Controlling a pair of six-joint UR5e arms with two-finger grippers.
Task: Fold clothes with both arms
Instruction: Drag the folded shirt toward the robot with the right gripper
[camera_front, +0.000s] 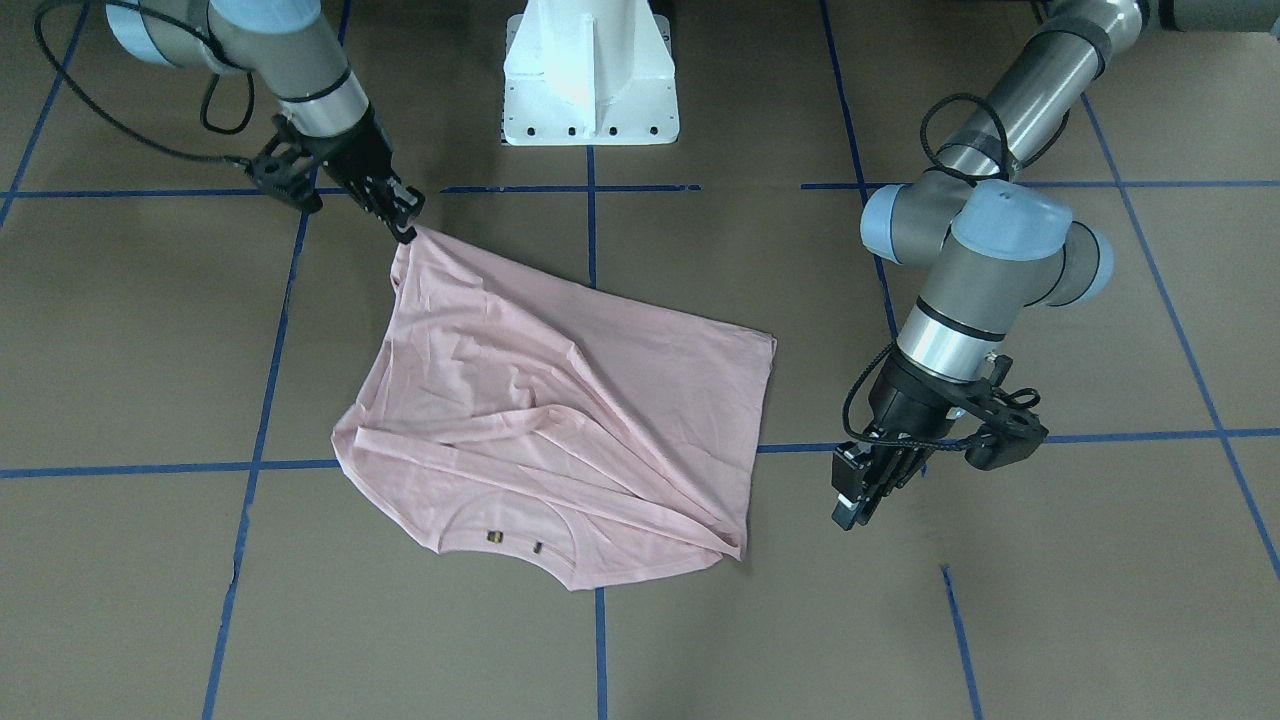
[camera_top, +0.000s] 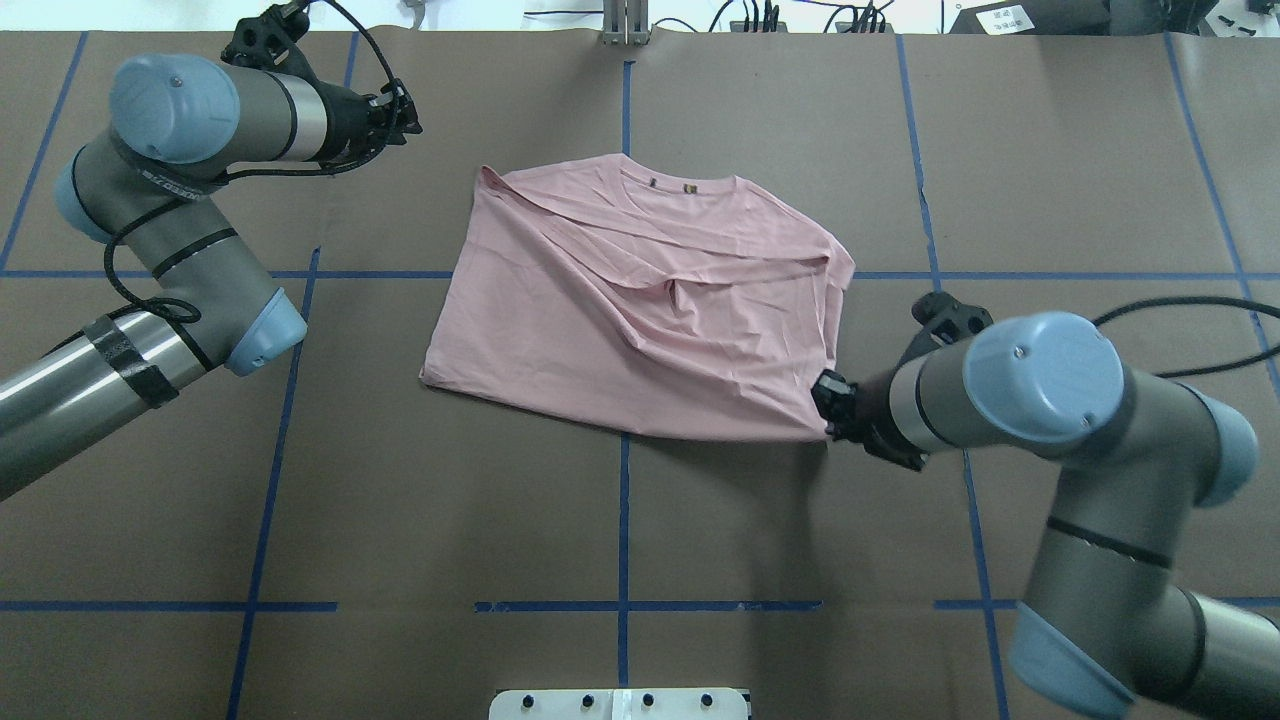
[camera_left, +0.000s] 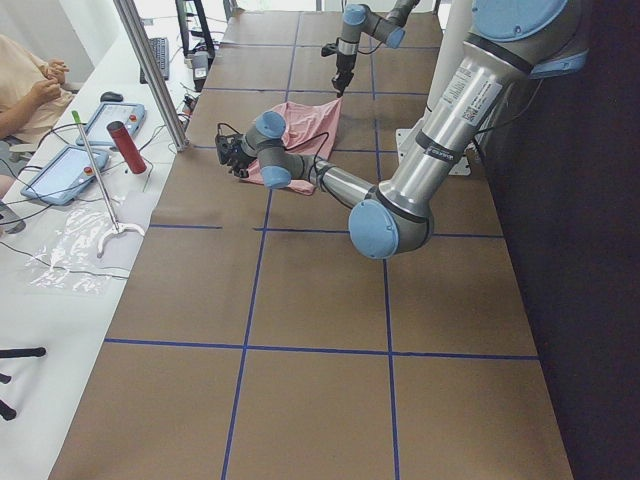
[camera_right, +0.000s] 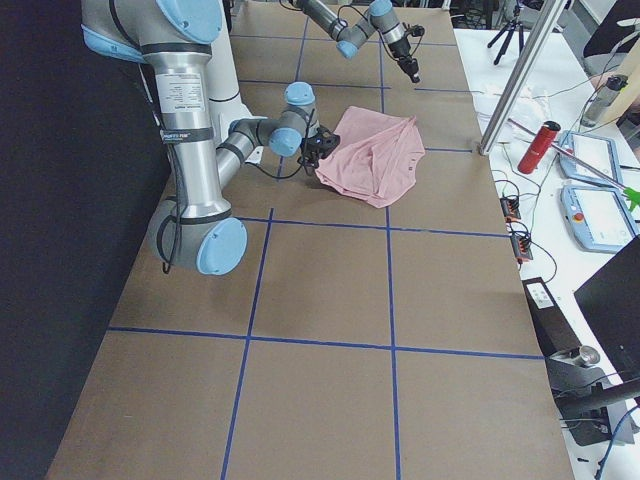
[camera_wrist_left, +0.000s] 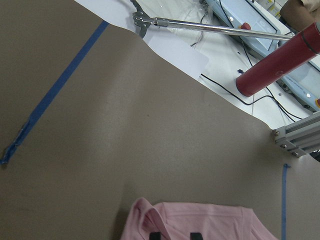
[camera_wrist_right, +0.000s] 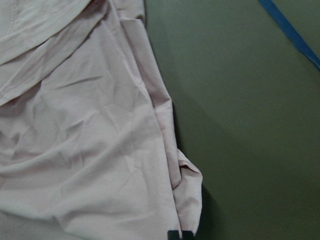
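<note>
In the overhead view, the left claw (camera_front: 852, 508) is held at ten o'clock from the T-shirt (camera_top: 640, 330), well apart from it. Its fingertips are seen spread in the wrist view. The pale pink T-shirt is laid crumpled at the middle of the bench (camera_top: 400, 520), with its ribbed neck (camera_top: 680, 184) at twelve o'clock. The shirt's four o'clock corner is pinched by the right claw (camera_top: 826, 408) and is held raised off the bench.
</note>
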